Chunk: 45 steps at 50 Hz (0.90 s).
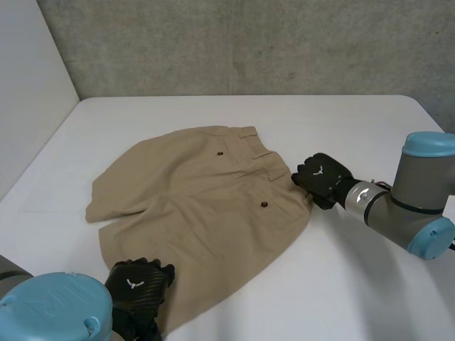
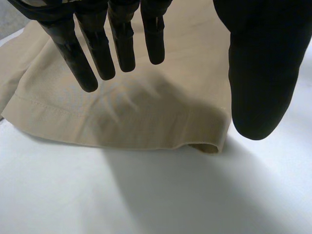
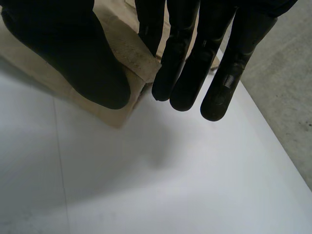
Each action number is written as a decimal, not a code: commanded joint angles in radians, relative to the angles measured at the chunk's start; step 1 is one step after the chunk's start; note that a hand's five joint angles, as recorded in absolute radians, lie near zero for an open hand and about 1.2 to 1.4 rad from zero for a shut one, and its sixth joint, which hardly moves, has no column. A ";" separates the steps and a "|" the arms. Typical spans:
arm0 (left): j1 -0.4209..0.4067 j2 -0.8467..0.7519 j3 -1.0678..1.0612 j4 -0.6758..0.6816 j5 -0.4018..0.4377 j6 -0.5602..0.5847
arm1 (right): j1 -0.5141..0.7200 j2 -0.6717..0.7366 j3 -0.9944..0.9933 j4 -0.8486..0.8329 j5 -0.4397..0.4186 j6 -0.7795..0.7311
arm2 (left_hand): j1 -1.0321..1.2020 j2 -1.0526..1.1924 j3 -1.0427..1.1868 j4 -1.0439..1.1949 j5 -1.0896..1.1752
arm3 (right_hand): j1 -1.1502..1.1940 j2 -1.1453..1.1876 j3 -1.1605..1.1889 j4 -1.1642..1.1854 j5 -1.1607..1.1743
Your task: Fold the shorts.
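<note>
- Shorts [image 1: 206, 206]: tan, spread flat on the white table [image 1: 355, 284], seat side up, not yet folded.
- Long axis: runs from the waistband [image 1: 282, 172], on my right, across to the two leg hems on my left. One leg points toward the far left and the other comes back toward me.
- My left hand [image 1: 138, 284]: at the hem of the near leg. Its fingers [image 2: 97, 53] are straight and spread, the thumb held wide, and they grip nothing. The hem [image 2: 122, 136] lies just under and past the fingertips, with its corner lifted a little off the table.
- My right hand [image 1: 323, 177]: at the near corner of the waistband. Its fingers [image 3: 185, 73] are straight and the thumb is apart. The corner [image 3: 139, 61] sits under the gap between them, and I see no pinch closed on it.
- Deciding relation: each hand is at its own end of one long side of the shorts, the left at the hem and the right at the waistband. The far side lies away from both.
- Judgement: the next step looks to be closing my left hand on the hem, then carrying this near side over the far one.
</note>
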 commanded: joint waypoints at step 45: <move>0.002 -0.118 0.011 0.086 0.002 0.005 | 0.015 -0.079 0.055 0.005 0.041 0.153 | 0.356 0.321 0.343 0.342 0.329 | 0.425 0.218 0.217 0.208 0.250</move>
